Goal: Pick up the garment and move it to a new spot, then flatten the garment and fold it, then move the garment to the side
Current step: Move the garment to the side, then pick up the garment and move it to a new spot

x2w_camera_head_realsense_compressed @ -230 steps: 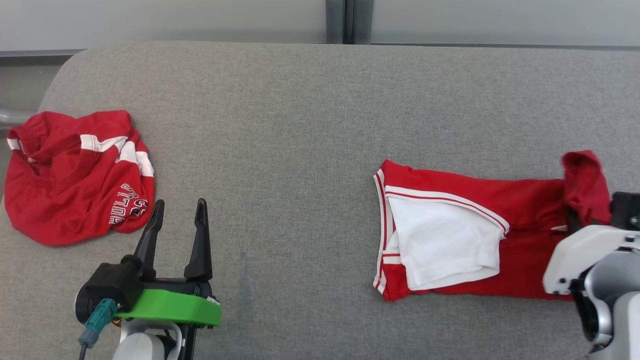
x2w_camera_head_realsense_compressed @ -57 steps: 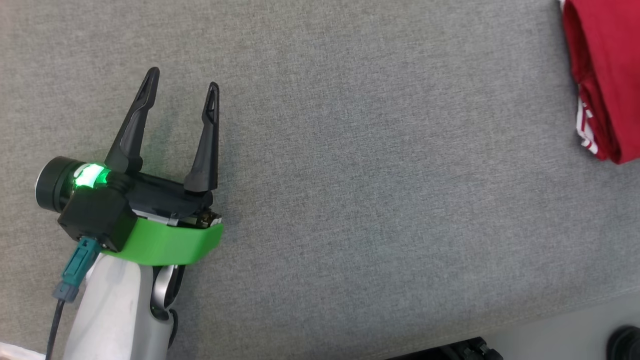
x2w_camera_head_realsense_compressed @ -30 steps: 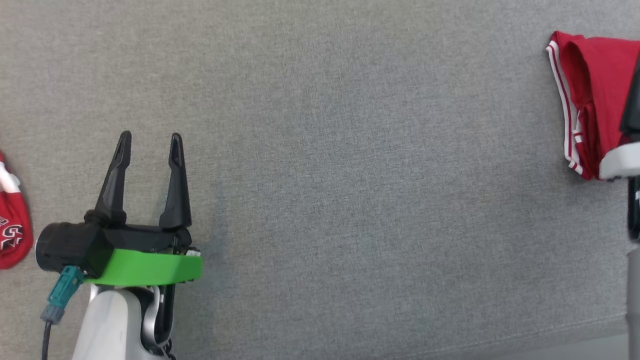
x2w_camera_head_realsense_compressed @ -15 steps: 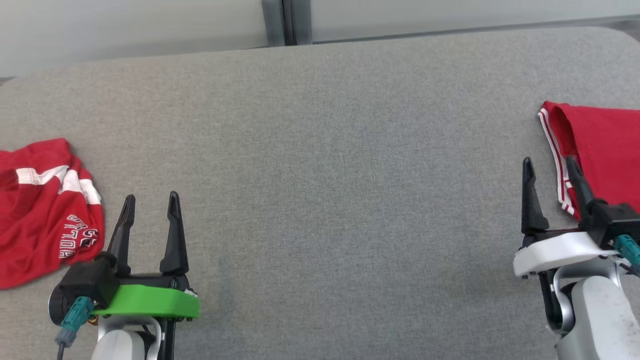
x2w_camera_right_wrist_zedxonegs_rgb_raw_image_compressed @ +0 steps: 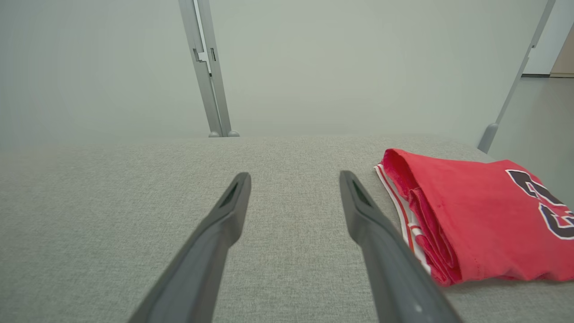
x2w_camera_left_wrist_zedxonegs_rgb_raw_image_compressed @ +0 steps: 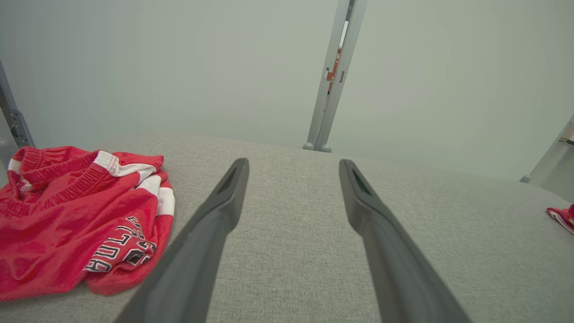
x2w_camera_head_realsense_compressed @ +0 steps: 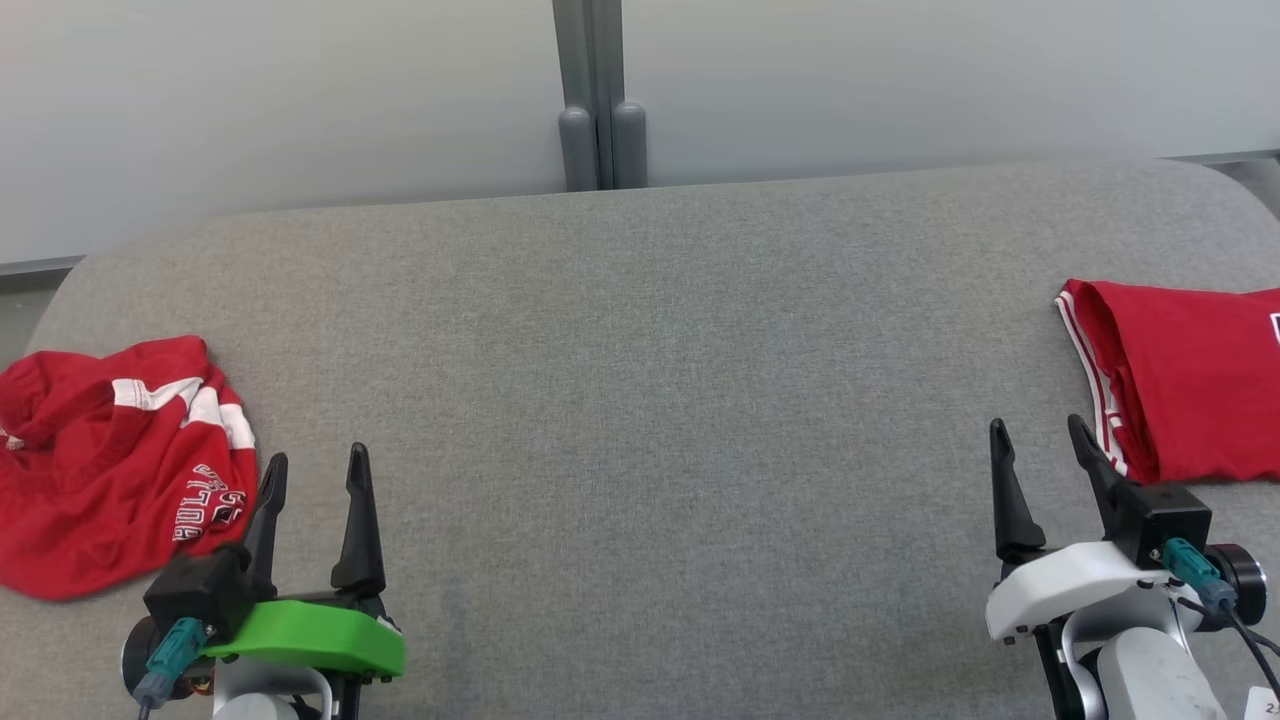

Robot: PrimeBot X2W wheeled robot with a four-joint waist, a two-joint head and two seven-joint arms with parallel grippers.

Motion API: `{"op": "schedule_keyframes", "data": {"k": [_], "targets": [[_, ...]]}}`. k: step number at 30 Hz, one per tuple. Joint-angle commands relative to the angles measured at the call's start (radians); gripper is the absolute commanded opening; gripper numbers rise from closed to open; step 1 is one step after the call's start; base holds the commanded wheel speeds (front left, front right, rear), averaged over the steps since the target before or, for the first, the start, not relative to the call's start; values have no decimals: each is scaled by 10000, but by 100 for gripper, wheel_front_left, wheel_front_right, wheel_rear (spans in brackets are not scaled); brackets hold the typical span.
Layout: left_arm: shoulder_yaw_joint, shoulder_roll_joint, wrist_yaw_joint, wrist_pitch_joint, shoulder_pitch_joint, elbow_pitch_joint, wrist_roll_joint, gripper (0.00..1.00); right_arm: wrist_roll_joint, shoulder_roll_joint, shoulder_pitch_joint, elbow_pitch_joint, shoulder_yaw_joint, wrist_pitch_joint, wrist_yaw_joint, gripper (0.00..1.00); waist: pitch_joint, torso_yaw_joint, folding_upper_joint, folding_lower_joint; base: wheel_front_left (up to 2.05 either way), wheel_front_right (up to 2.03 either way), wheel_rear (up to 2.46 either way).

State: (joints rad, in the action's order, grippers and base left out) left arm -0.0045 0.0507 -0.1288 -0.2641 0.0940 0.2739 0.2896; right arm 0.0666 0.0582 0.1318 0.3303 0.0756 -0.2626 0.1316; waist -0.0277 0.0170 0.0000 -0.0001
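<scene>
- Grey fabric-covered bench (x2w_camera_head_realsense_compressed: 640,400): a wide padded top with rounded far corners, carrying two garments at opposite ends and well apart.
- Pale wall panels (x2w_camera_head_realsense_compressed: 300,100): stand behind the far edge of the bench.
- Crumpled red fabric garment with white bands and white-edged lettering (x2w_camera_head_realsense_compressed: 110,470): lies in a loose heap at the left end of the bench, ribbed band uppermost at the far side, lettered hem turned toward the centre.
- Folded red fabric garment with white-and-red striped trim (x2w_camera_head_realsense_compressed: 1190,390): lies flat at the right end of the bench, folded edge toward the centre; it runs past the right edge of the head view. A dark numeral shows on its top face in the right wrist view.
- Left tool (x2w_camera_head_realsense_compressed: 317,457): on a green mount, two dark fingers spread apart, nothing between them; its outer finger is just beside the crumpled garment's hem.
- Right tool (x2w_camera_head_realsense_compressed: 1036,424): on a white mount, fingers likewise spread and empty; its outer finger is just beside the folded garment's near corner, contact not determinable.
- Grey upright post (x2w_camera_head_realsense_compressed: 598,100): joins the wall panels behind the bench's middle.
</scene>
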Motion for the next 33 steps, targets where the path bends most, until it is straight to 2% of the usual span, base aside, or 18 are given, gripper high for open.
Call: {"op": "schedule_keyframes", "data": {"k": [1, 17, 25, 33], "targets": [[-38, 3, -32, 4, -91, 39, 20, 100, -37, -6, -147, 24, -46, -27, -20, 100, 81, 37, 0, 1, 0, 0, 0], [-121, 5, -32, 2, -29, 9, 155, 100, -155, -61, -265, -206, 34, -27, -20, 100, 183, -190, 0, 1, 0, 0, 0], [-161, 13, -31, 4, -144, 23, 31, 100, -263, -66, -404, -619, 8, -27, -20, 100, 225, -1192, 0, 1, 0, 0, 0], [-67, 15, -29, 2, -233, 91, -99, 100, -282, -69, -421, -751, -7, -27, -20, 100, 293, -2792, 0, 1, 0, 0, 0]]}}
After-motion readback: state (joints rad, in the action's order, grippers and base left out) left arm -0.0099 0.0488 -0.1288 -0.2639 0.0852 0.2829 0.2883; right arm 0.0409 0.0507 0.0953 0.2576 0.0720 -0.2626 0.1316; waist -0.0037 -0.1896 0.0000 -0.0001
